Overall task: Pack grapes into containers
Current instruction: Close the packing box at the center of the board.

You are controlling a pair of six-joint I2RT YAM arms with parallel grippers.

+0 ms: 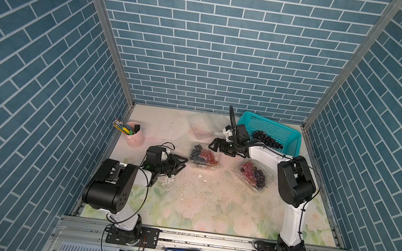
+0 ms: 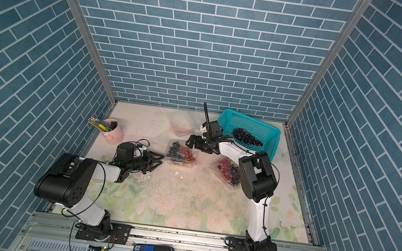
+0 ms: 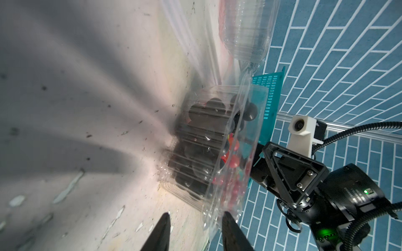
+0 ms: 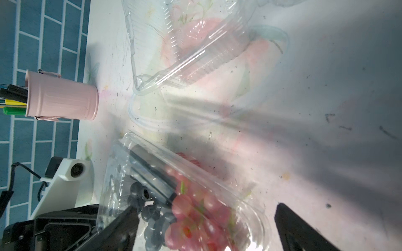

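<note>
The left tool (image 3: 195,214) sits at the 9 o'clock edge of the centre container (image 1: 199,167). Its jaws are partly apart, and the container's clear lid edge lies between the fingers (image 3: 231,236), not clamped. The right tool (image 4: 204,206) has its jaws wide apart, holds nothing and hangs over the same container's 1 o'clock corner.

The centre container holds dark and red grapes (image 1: 202,155). At 3 o'clock from it, a second container (image 1: 257,189) holds a mixed bunch (image 1: 251,172). A third container (image 1: 198,125) lies open and empty at 12 o'clock.

A dark bunch (image 1: 268,139) lies in the teal basket (image 1: 273,127) at the 1 o'clock corner of the desk (image 1: 210,206). A pink pen cup (image 1: 136,138) stands at 10 o'clock.
</note>
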